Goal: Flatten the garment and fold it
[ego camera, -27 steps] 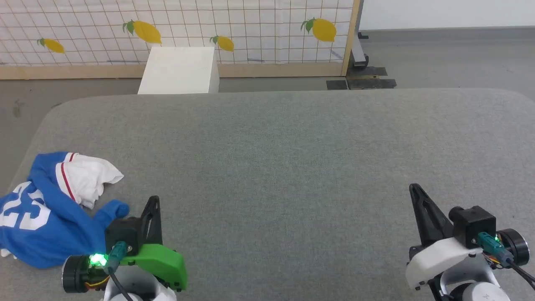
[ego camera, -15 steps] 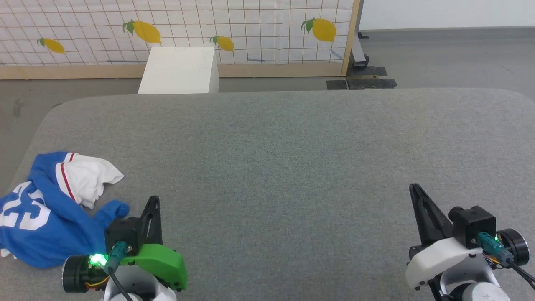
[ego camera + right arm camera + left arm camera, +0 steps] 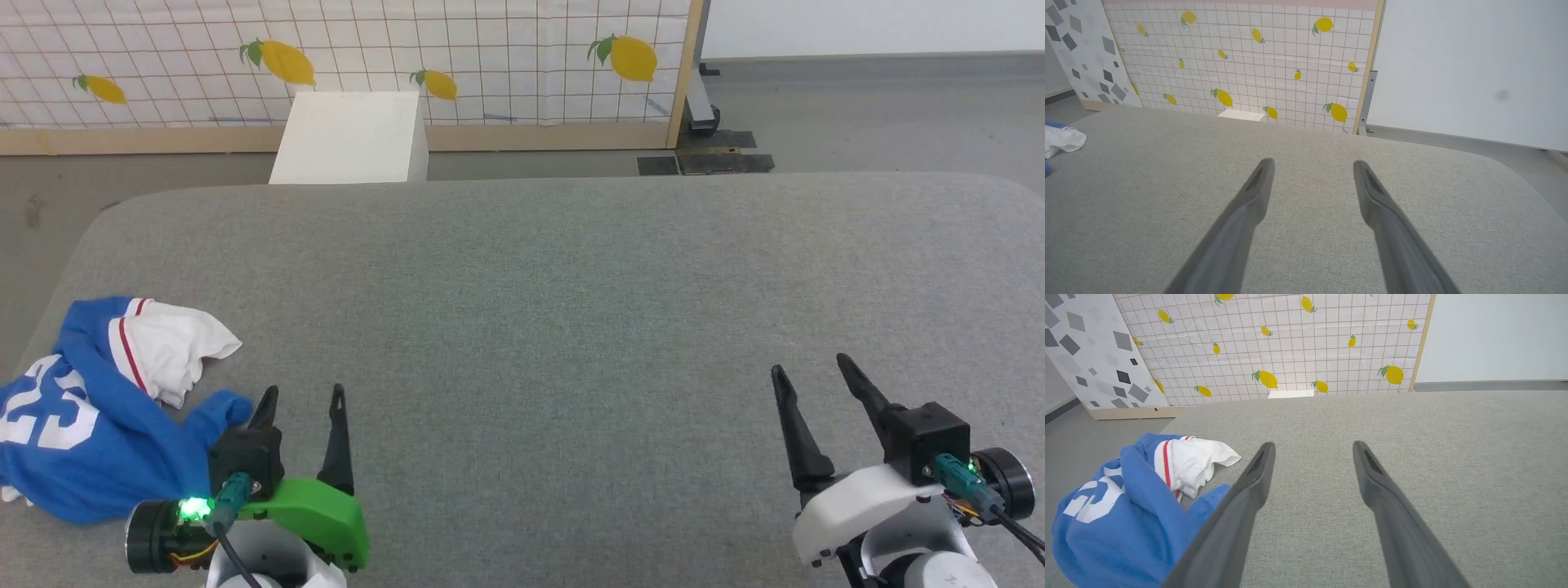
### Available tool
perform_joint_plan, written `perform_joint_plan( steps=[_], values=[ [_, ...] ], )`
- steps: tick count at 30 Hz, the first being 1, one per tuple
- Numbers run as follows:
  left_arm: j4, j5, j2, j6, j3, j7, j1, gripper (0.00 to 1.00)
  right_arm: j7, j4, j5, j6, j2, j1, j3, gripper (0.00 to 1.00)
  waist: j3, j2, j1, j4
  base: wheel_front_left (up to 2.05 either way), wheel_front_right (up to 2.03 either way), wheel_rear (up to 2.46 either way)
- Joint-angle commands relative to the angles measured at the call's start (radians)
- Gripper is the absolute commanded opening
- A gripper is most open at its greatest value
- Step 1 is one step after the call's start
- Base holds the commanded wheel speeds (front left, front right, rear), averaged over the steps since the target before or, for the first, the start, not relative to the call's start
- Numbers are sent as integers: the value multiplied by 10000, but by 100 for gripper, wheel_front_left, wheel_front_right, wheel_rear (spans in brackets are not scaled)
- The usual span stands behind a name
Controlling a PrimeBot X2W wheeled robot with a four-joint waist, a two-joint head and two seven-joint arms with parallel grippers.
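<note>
Head view: left claw (image 3: 303, 392), right claw (image 3: 810, 367) wide, empty, forward-pointing; garment (image 3: 98, 433) beside left.

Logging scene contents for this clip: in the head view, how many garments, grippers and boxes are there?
garment: 1
grippers: 2, the left gripper and the right gripper, both open
white box: 1
Total: 4

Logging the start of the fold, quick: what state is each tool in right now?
Left tool: open, holding nothing, right beside the shirt.
Right tool: open, holding nothing.
</note>
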Motion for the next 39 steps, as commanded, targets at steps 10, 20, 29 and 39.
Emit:
perform_joint_plan(
  steps=[10,20,29,39],
  values=[
    [261,-241,-5,-85,-223,-280,-163,100,-257,269,375,-2,6,-3,-125,100,-14,14,0,6,0,0,0],
    [428,-448,-9,-129,-421,-486,-228,100,-467,402,763,-3,8,6,-319,100,-33,23,0,19,0,0,0],
    [561,-646,-12,-155,-587,-667,-273,100,-626,520,994,-4,11,40,-444,100,-61,32,0,38,0,0,0],
    [725,-849,-16,-167,-784,-876,-369,100,-739,610,1216,-6,14,111,-568,100,-70,41,0,144,0,0,0]
  ],
)
